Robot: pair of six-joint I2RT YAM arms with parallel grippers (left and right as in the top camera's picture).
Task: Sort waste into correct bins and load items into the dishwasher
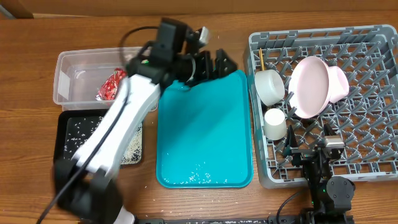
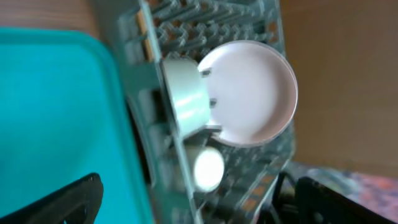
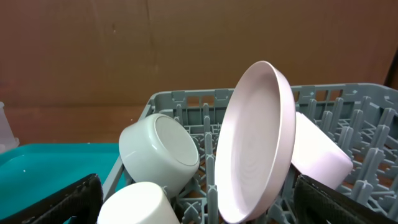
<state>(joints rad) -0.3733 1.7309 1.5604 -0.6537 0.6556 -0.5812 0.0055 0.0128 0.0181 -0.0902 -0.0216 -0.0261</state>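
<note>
The grey dish rack [image 1: 367, 124] holds the pale pink plate [image 1: 309, 87] on edge, the off-white bowl [image 1: 269, 86], a small whitish cup [image 1: 275, 123], a pink bowl [image 1: 340, 84] and a chopstick [image 1: 262, 60]. My left gripper [image 1: 217, 65] is open and empty above the teal tray's far edge; its view shows the bowl [image 2: 183, 93] and plate [image 2: 255, 93]. My right gripper [image 1: 306, 148] is open and empty at the rack's front edge, facing the bowl [image 3: 161, 149] and plate [image 3: 258, 143]. The red wrapper [image 1: 112, 84] lies in the clear tub [image 1: 71, 62]. The tissue wad is out of view.
The black tray [image 1: 65, 149] at the front left holds rice bits. The teal tray [image 1: 205, 130] lies between the bins and the rack, with a few rice bits [image 1: 199, 177] near its front edge. My left arm [image 1: 118, 130] crosses over both bins.
</note>
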